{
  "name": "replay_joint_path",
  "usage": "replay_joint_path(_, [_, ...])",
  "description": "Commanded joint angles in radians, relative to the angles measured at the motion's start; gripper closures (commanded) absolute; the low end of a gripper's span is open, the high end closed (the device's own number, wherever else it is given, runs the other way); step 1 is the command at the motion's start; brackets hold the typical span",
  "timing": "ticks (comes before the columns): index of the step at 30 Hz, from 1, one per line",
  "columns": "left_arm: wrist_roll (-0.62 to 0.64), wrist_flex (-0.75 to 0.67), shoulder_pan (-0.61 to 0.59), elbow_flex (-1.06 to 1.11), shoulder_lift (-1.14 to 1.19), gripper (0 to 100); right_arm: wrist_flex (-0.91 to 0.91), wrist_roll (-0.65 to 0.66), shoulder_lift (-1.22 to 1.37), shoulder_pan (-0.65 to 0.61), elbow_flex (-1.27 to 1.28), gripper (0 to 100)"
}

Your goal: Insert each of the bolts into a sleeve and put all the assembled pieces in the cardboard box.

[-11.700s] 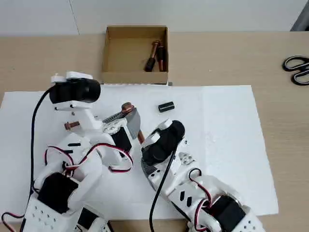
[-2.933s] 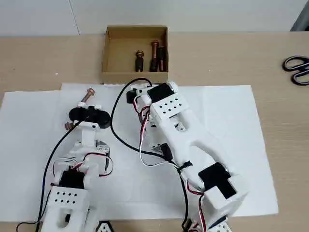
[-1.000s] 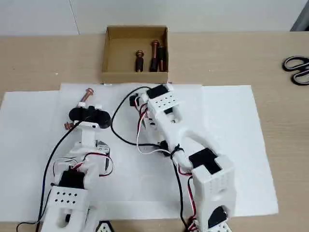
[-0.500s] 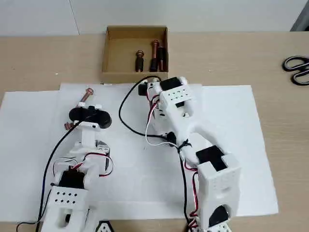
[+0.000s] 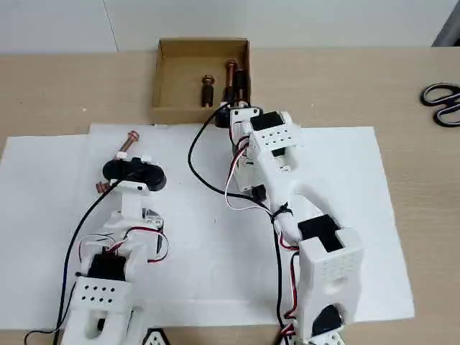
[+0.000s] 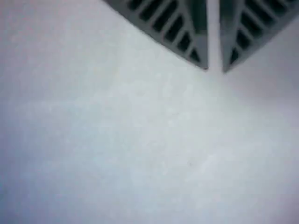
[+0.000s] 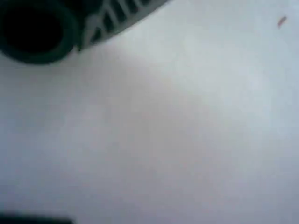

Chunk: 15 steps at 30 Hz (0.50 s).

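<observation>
Seemingly the right gripper [image 5: 224, 116] clamps the rigid, light, slick sleeve [image 7: 32, 30] across its barrel; left gripper [image 6: 214, 66] sits closed, empty.

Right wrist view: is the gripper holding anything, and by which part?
The black sleeve, it appears, pinched across its outer wall near the open end; a finger lies against its side.

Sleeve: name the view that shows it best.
Right wrist view: the sleeve looms close, end-on, bore open, beside a finger. The high view gives a small dark shape at the right arm's tip, beside the box. The left wrist view faces paper.
</observation>
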Motion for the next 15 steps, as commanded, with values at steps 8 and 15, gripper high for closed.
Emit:
replay_joint_path(8, [-0.006,-0.023,-0.006,-0.005,-0.009,99,-0.039,0.0,-0.067,0.01,0.008,91.3])
replay_joint_path(15, [-0.006,-0.023,-0.006,-0.005,-0.009,99,-0.038,-0.034,-0.068,0.021,0.063,79.8])
